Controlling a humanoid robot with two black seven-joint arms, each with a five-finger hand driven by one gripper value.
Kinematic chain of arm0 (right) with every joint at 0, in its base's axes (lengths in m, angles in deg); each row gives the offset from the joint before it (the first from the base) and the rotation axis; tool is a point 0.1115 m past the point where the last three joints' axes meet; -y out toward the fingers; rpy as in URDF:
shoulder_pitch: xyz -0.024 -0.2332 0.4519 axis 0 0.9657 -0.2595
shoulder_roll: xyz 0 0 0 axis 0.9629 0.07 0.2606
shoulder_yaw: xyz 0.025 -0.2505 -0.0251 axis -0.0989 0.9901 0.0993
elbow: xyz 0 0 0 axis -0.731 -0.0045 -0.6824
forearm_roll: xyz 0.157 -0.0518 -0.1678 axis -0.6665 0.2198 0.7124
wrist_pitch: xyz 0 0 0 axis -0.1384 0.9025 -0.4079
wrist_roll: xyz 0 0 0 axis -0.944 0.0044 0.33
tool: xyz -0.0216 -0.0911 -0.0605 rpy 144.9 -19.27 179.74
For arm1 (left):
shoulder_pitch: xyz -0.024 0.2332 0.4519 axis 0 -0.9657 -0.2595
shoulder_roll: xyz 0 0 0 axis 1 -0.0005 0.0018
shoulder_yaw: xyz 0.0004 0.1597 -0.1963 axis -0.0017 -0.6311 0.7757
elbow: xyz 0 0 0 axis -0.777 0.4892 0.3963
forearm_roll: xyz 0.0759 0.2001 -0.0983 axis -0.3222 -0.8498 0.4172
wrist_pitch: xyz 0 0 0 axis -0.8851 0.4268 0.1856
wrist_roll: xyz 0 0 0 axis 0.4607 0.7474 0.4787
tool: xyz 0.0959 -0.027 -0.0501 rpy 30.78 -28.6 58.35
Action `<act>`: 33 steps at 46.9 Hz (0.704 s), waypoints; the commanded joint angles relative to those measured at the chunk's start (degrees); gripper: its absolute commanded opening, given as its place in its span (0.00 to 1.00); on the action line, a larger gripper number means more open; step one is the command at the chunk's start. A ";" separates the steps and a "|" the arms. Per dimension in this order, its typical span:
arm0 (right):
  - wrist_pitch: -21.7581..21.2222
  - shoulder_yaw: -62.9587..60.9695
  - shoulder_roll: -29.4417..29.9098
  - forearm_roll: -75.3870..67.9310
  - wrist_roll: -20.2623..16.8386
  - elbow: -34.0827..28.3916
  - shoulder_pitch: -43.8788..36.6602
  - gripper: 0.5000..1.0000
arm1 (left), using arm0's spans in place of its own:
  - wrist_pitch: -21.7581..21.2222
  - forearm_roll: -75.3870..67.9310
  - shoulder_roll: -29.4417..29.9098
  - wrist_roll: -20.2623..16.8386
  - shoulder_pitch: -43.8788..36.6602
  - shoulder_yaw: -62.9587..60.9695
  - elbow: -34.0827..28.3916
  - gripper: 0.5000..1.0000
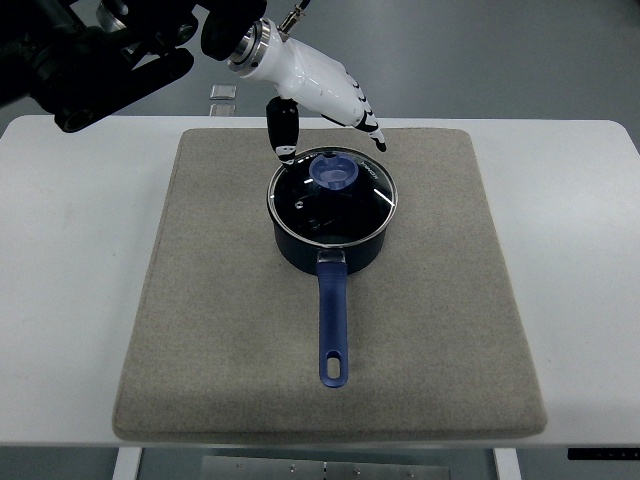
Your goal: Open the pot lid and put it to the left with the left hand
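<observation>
Pot lid (333,192), round clear glass with a steel rim and a blue plastic knob (337,174), sits flat and closed on a dark blue saucepan (330,250). That saucepan serves as the landmark for everything else. It stands on the upper middle of a grey-beige fabric mat (220,340), and the mat lies on a white table (60,280). The saucepan's long blue handle (333,325), with a hanging slot at its end, runs straight from the saucepan toward the near edge of the mat.

Above and behind the saucepan hovers the left hand (318,95), white-shelled with dark finger joints, on a black arm that enters from the upper left corner. Its fingers (366,118) are spread and loosely extended, holding nothing; they point down and to the right, ending just beyond the far rim of the saucepan. A dark thumb (283,130) hangs down separately, its tip close to the far-left edge of the lid, though whether it touches the glass cannot be told from this steep view. The knob lies just nearer than the fingertips and is not enclosed by them.

Beyond the saucepan, past the far edge of the mat, a small clear square object (223,92) shows just past the table's far edge.
</observation>
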 commanded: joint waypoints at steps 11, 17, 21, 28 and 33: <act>0.00 0.00 0.00 0.00 0.02 0.08 0.00 0.83 | 0.46 3.56 0.46 0.00 -2.43 0.23 0.05 0.98; 0.00 0.00 0.00 0.00 0.02 0.00 0.00 0.83 | 0.82 4.36 0.72 0.00 -2.17 -0.21 0.31 0.98; 0.00 0.00 0.00 0.00 0.02 0.00 0.00 0.83 | 0.90 4.18 0.90 0.00 -2.25 -0.65 0.31 0.98; 0.00 0.00 0.00 0.00 -0.06 0.00 0.00 0.83 | 1.08 4.27 0.90 0.00 -1.20 -3.72 0.40 0.98; 0.00 0.00 0.00 0.00 -0.06 0.00 0.00 0.83 | 0.99 4.27 0.81 0.00 -0.94 -4.52 0.22 0.98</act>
